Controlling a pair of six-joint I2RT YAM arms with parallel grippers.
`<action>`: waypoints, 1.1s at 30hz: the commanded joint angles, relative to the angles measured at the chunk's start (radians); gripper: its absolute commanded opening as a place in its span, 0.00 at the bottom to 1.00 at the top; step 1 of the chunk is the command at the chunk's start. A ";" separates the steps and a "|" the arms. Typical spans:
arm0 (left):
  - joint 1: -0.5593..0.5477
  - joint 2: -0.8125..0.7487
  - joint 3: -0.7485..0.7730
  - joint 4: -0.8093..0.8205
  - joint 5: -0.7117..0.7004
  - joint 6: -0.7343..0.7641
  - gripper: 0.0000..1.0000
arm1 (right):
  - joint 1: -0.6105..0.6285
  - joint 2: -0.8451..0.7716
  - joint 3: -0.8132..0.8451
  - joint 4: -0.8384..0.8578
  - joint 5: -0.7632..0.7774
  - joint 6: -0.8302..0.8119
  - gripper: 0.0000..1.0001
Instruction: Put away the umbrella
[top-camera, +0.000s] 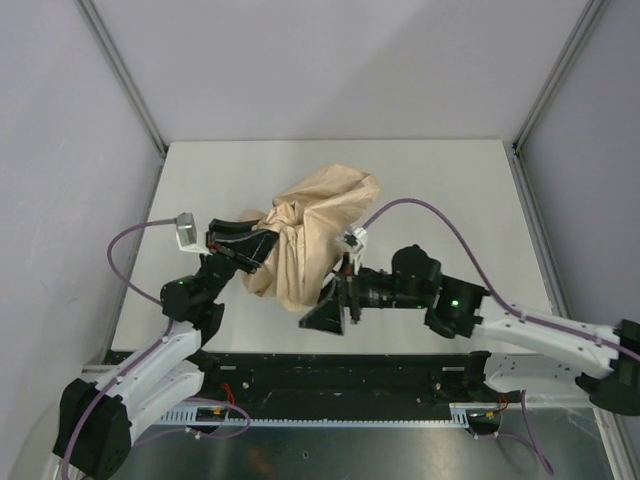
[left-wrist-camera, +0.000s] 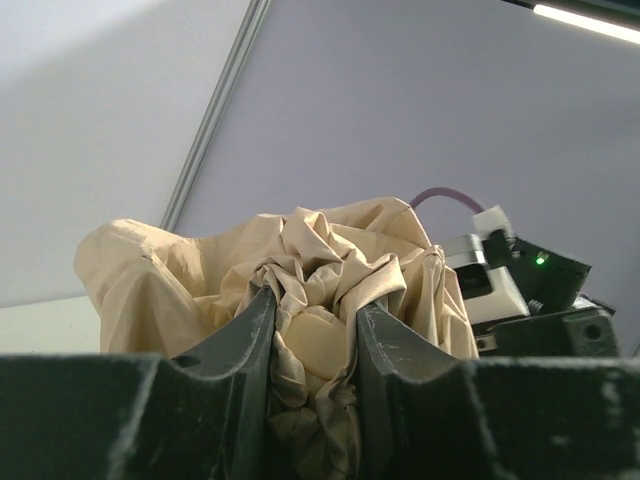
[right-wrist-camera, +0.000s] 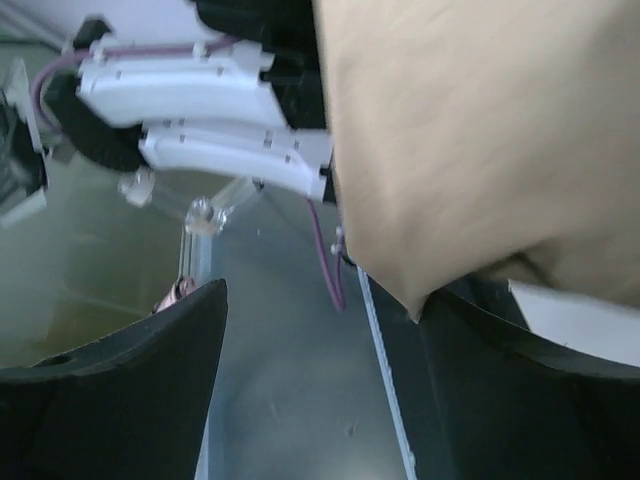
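Pinching crumpled beige umbrella (left-wrist-camera: 330, 245) in left hand (left-wrist-camera: 316, 305) | right hand (right-wrist-camera: 322, 295) spread wide

so the umbrella (top-camera: 310, 235) sits around the middle of the table (top-camera: 450, 180), left gripper (top-camera: 262, 245) on its left side, right gripper (top-camera: 335, 305) at its near-right

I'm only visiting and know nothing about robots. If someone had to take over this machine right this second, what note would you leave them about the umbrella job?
Left end effector: shut on a bunch of the umbrella fabric.
Right end effector: open, holding nothing, beside the fabric's lower edge.
Umbrella: a crumpled beige bundle over the middle of the table; its shaft and handle are hidden.
Done: the canopy is collapsed and gathered.
Left: the fabric is loose, not wrapped or tidy, and no storage spot is in view. The likely next move is to grasp again on the right side and neaten the folds.
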 joint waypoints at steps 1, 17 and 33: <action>0.016 -0.001 -0.005 0.269 -0.021 0.032 0.00 | 0.008 -0.161 0.028 -0.348 -0.088 -0.091 0.81; 0.054 -0.007 -0.008 0.268 -0.031 -0.017 0.00 | -0.119 -0.315 0.045 -0.154 0.066 0.037 0.82; -0.002 0.010 0.026 0.235 -0.032 -0.123 0.00 | 0.015 0.303 0.332 -0.038 0.302 -0.184 0.20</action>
